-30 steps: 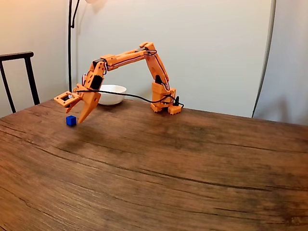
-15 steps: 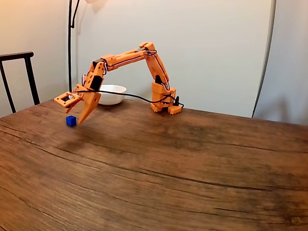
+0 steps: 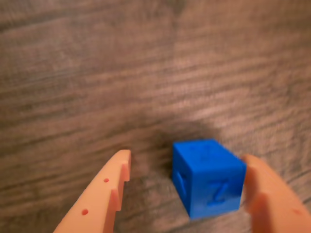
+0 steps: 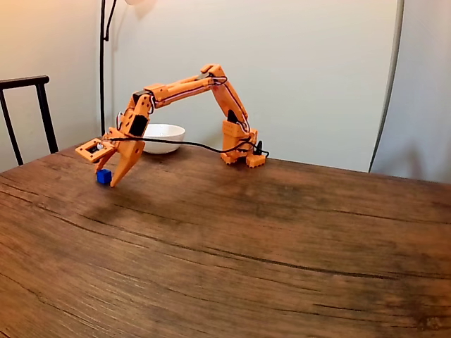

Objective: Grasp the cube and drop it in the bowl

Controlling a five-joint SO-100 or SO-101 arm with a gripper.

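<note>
The blue cube [image 3: 209, 177] lies on the wooden table between the two orange fingers of my gripper [image 3: 188, 158]. It sits close to the right finger [image 3: 267, 194], with a wider gap to the left finger [image 3: 104, 194]. The gripper is open around it and nothing is squeezed. In the fixed view the cube [image 4: 103, 176] is at the table's far left, with the gripper [image 4: 108, 180] lowered over it and one pointed finger [image 4: 121, 169] just right of it. The white bowl [image 4: 163, 137] stands behind, up and to the right of the cube, near the wall.
The arm's base [image 4: 239, 151] is clamped at the table's back edge, with a black cable [image 4: 190, 142] running in front of the bowl. A dark chair [image 4: 28, 105] and a lamp pole [image 4: 103, 63] stand beyond the table's left end. Bare wood [image 4: 246, 246] stretches toward the camera.
The arm has moved only slightly, so the open fingers that were already over the cube now sit a little lower around it. The cube has stayed in place.
</note>
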